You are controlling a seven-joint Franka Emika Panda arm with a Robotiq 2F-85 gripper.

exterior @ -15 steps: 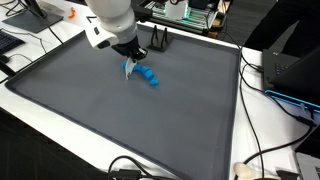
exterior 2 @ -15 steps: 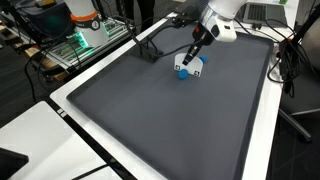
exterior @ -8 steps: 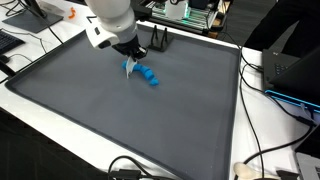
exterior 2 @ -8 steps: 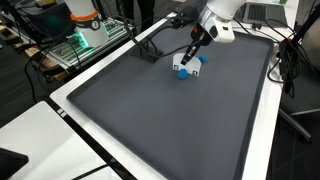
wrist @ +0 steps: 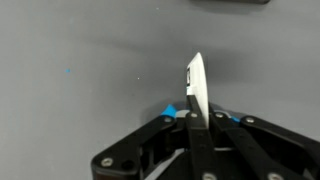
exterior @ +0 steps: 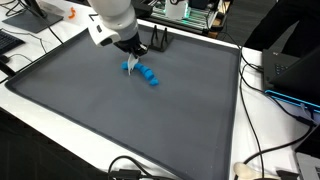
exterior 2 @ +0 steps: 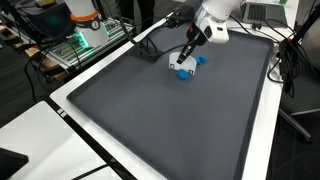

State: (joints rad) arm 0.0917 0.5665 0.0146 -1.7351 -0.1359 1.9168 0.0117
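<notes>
Grey mat (exterior: 90,110) underneath; fingers (wrist: 186,122) clamp a broad, thin white plate (wrist: 194,85), its long edge running across their tips.

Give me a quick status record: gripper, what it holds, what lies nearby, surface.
gripper: shut on thin white piece
thin white piece: seen edge-on in wrist view, clamped in the gripper
blue object: lying on mat beside the held piece; contact unclear
mat: dark grey, flat
black stand: near mat's edge, apart from gripper
</notes>
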